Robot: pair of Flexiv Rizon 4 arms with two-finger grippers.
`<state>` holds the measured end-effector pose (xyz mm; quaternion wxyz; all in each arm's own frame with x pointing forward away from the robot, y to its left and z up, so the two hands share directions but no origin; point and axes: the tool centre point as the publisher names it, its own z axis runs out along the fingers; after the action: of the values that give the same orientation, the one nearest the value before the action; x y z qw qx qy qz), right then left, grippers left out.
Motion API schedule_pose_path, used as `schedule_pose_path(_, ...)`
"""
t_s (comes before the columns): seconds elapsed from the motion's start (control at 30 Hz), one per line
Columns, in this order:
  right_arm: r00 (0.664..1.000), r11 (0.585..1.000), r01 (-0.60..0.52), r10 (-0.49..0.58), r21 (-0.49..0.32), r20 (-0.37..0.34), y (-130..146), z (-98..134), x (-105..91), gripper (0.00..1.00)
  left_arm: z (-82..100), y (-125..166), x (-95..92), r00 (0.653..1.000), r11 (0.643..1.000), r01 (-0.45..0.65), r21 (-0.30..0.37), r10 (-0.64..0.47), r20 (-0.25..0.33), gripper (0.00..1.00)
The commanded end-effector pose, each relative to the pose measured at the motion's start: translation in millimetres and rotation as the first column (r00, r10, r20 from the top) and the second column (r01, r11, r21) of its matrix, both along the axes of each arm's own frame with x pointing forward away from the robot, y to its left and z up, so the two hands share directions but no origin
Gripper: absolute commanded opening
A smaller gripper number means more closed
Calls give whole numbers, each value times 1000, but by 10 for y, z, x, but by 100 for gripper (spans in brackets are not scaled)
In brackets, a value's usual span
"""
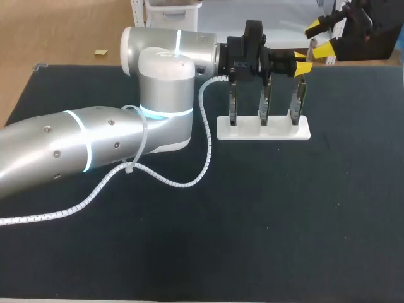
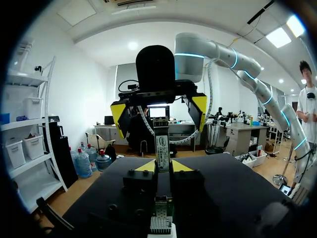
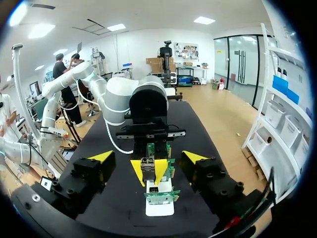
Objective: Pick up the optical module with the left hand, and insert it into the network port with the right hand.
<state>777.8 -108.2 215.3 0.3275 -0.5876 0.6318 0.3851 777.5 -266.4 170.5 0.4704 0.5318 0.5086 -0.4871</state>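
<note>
The optical module (image 2: 162,148) stands upright, pinched from two sides by the yellow fingertips (image 2: 146,166) of the left tool (image 2: 163,166), which is clamped on it. It is held off the counter (image 1: 252,227), above the white rack (image 1: 264,129) at the end nearest the right arm. The rack carries three upright circuit boards (image 1: 266,101) in a row. In the left wrist view, one board with its metal network port (image 2: 161,218) sits under the tool holding the module.

The right tool (image 1: 322,38) hangs beyond that same end of the rack, facing the module. Its two yellow tips are spread well apart and touch nothing. In the right wrist view the module (image 3: 147,168) and the left tool's closed tips lie ahead of it, between its open fingers (image 3: 101,156), with the rack (image 3: 159,209) below.

The left arm (image 1: 95,142) reaches across the counter to the rack, its white coiled cable (image 1: 189,182) trailing on the dark surface beside the rack.
</note>
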Motion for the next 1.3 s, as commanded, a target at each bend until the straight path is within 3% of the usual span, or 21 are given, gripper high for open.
schedule_pose_path(0.03, 1000, 1000, -2, 2, -3, 1, 14, -11, 18, 0, 5, 2, -1, 1000, 1000, -1, 2, 1, -1, 0)
schedule_pose_path(0.77, 1000, 1000, 7, -7, -12, 15, -9, -24, 27, 0, 5, 2, -1, 1000, 1000, -1, 2, 1, -1, 0)
schedule_pose_path(0.8, 1000, 1000, 6, -6, -12, 15, -9, -24, 27, 0, 5, 2, -1, 1000, 1000, -1, 2, 1, -1, 13)
schedule_pose_path(0.83, 1000, 1000, 7, -6, -12, 16, -9, -24, 26, 0, 5, 2, -1, 1000, 1000, -1, 2, 1, -1, 100)
schedule_pose_path(1.3, 1000, 1000, 17, -17, -3, 22, -25, -16, 32, 0, 6, 16, -19, 1000, 1000, 9, 26, -8, -13, 100)
